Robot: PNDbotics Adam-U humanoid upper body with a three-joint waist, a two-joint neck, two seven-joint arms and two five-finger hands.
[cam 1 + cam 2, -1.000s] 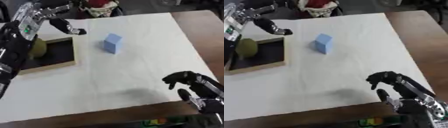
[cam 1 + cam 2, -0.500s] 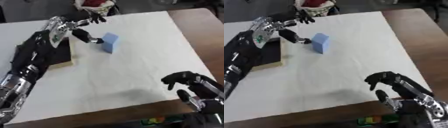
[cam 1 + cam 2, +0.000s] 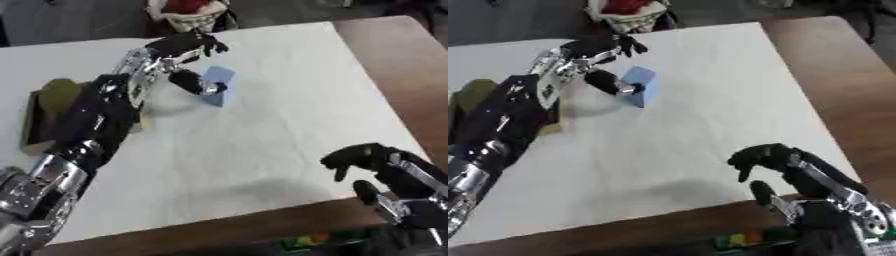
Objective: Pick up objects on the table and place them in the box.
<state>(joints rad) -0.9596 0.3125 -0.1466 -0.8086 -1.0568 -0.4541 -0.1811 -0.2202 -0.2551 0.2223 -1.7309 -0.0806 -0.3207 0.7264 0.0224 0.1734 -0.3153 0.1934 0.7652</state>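
We reach our left hand (image 3: pixel 179 50) across the white-covered counter (image 3: pixel 289 100) to the blue block (image 3: pixel 216 85), which stands on the cloth about mid-counter toward the far side, apart from the box (image 3: pixel 35 125) at our left. The hand is spread wide: the fingers arch over the block's far top edge and the thumb (image 3: pixel 194 83) lies against its near-left face, but nothing is closed around it yet.

The main risk, as we judge it, is a push instead of a grasp. The thumb meets the block low on one side while the fingers sit high on the other, so closing unevenly could tip the block or slide it across the cloth away from us. The cloth itself may bunch under a dragged block. A pinch on a corner instead of on two flat faces could let it twist out during the lift. On the way back, our own forearm (image 3: pixel 96 120) lies over the box, which already holds a yellow-green object (image 3: pixel 59 92), so the carry needs room to clear the box's rim.

The left arm stretches long from the lower left, wrist bent toward the block. Our right hand (image 3: pixel 765 159) waits idle at the lower right near the counter's edge, its fingers curled downward, holding nothing.
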